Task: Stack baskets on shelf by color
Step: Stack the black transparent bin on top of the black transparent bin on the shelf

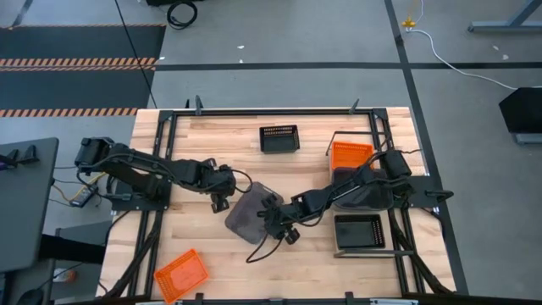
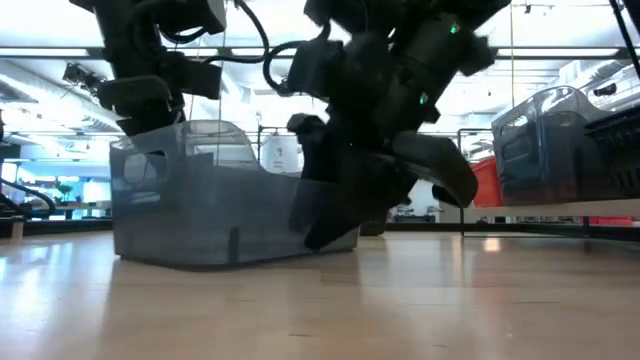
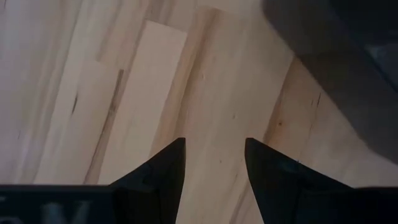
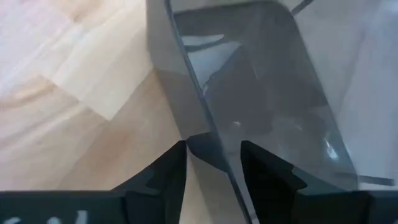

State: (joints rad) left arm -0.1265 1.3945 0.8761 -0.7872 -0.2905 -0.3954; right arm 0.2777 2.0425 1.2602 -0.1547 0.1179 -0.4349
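A dark grey basket [image 1: 250,213] sits in the middle of the table, and its translucent wall [image 2: 200,200] shows in the left half of the low view. My right gripper [image 1: 273,215] reaches in from the right and is closing on the basket's right end. My left gripper [image 1: 222,202] is open over bare wood just off the basket's left end, and grey plastic [image 3: 336,68] shows past its fingers. On the shelf [image 1: 403,234] at the right rest an orange basket [image 1: 350,155], grey baskets [image 1: 366,193] under the right arm and a black basket [image 1: 360,230]. My right gripper [image 4: 213,149] has the grey basket's rim near a corner [image 4: 208,140] between its two fingers, one inside the basket and one outside. The fingers slant down from the table's right. The basket's bottom [image 2: 235,262] still rests on the table.
A black slatted basket [image 1: 279,138] stands near the table's far edge. An orange basket [image 1: 181,273] lies at the near left corner. Dark frame rails [image 1: 161,169] run along both sides of the table. Bare wood lies between the middle and the near edge.
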